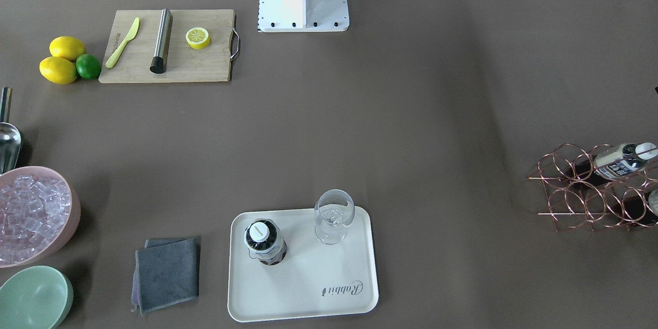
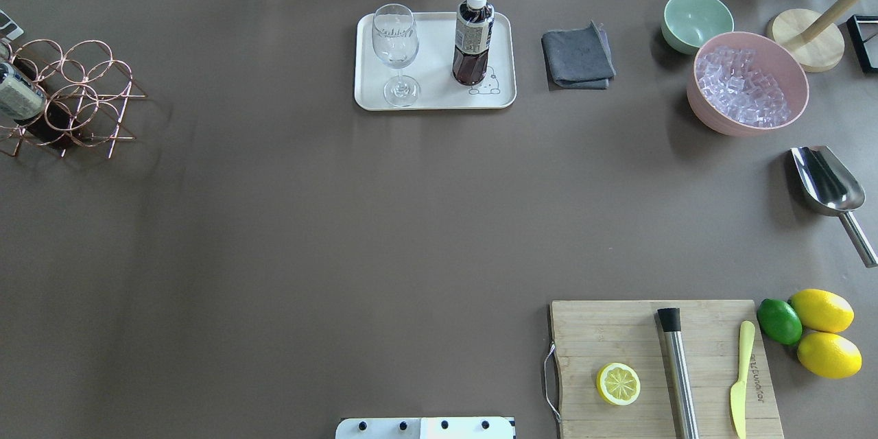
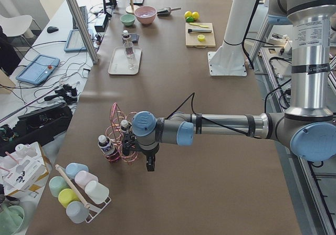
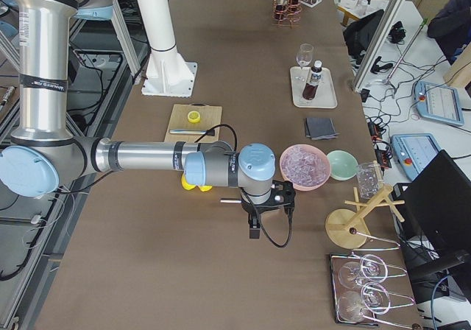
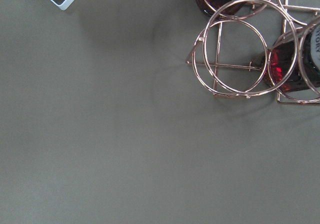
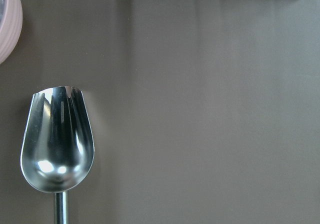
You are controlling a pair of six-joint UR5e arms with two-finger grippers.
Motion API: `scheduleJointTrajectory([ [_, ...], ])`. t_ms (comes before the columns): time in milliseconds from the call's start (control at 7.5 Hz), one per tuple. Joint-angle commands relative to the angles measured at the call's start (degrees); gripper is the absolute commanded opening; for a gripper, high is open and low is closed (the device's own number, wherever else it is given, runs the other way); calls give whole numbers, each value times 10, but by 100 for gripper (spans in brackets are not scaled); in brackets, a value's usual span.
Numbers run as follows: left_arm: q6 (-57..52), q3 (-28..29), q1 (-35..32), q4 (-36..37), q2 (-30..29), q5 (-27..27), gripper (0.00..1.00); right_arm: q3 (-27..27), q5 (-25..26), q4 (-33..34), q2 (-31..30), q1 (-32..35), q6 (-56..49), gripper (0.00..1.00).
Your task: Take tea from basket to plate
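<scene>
One tea bottle point(image 1: 264, 241) stands upright on the cream plate point(image 1: 318, 288), next to a stemmed glass point(image 1: 334, 213); it also shows in the overhead view point(image 2: 472, 38). The copper wire basket point(image 2: 68, 96) sits at the table's left end and holds two more tea bottles point(image 1: 619, 160). My left gripper point(image 3: 150, 164) hangs beside the basket point(image 3: 118, 122), apart from it; I cannot tell whether it is open or shut. My right gripper point(image 4: 254, 230) hangs near the pink ice bowl point(image 4: 305, 166); I cannot tell its state. The wrist views show no fingers.
A cutting board point(image 2: 658, 363) carries a lemon half, a steel muddler and a yellow knife. Lemons and a lime point(image 2: 809, 329) lie beside it. A steel scoop point(image 2: 826, 182), a mint-green bowl point(image 2: 696, 17) and a grey cloth point(image 2: 577, 58) are on the right half.
</scene>
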State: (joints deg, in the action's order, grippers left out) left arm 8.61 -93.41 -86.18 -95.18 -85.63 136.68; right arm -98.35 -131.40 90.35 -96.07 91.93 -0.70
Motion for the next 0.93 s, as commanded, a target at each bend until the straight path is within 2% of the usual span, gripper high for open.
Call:
scheduleJointTrajectory([
  [0, -4, 0, 2, 0, 0, -6, 98, 0, 0, 0, 0, 0, 0, 100],
  [800, 1, 0, 6, 1, -1, -7, 98, -2, -1, 0, 0, 0, 0, 100],
])
